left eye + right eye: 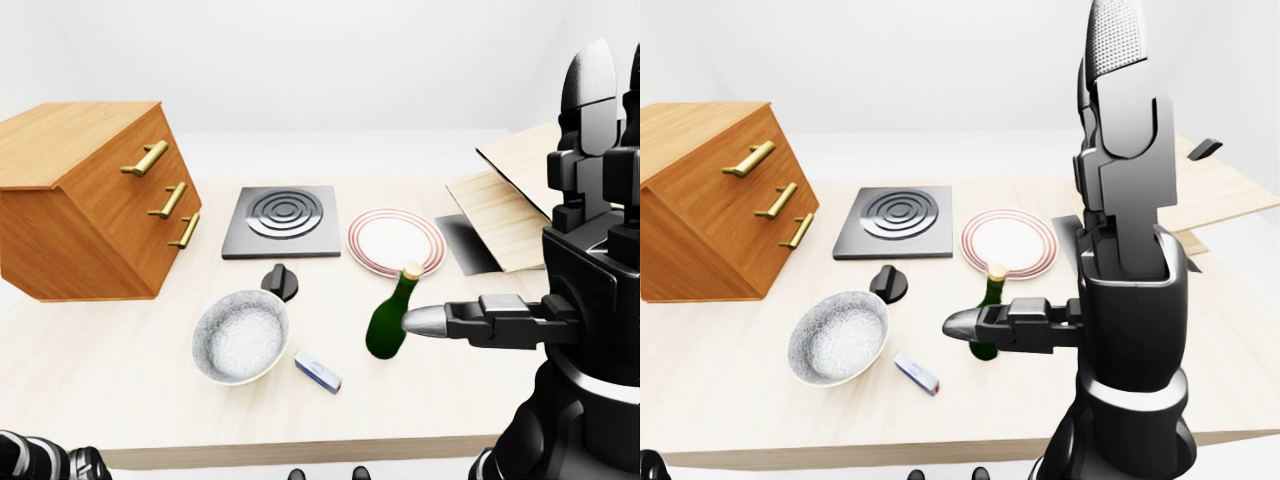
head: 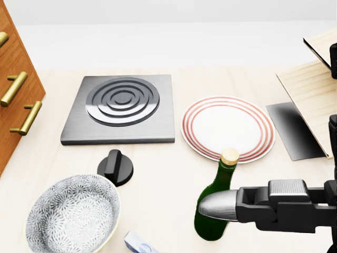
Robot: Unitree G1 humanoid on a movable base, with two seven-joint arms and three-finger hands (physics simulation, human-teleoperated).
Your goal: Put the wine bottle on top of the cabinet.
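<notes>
Green wine bottle (image 1: 392, 318) (corked), upright.

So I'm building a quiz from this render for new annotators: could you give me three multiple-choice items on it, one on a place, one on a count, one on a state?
1. In the left-eye view, where is the brown wooden cabinet?
A. far left
B. far right
C. bottom centre

2. How many brass handles does it show?
A. one
B. three
C. five

3. How does the green glass wine bottle stand?
A. lying flat
B. on the cabinet
C. upright on the pale wooden table

Answers: 1 A, it fills the left side. 2 B, three bars run down its face. 3 C, its cork points up, beside the red-ringed white plate.
</notes>
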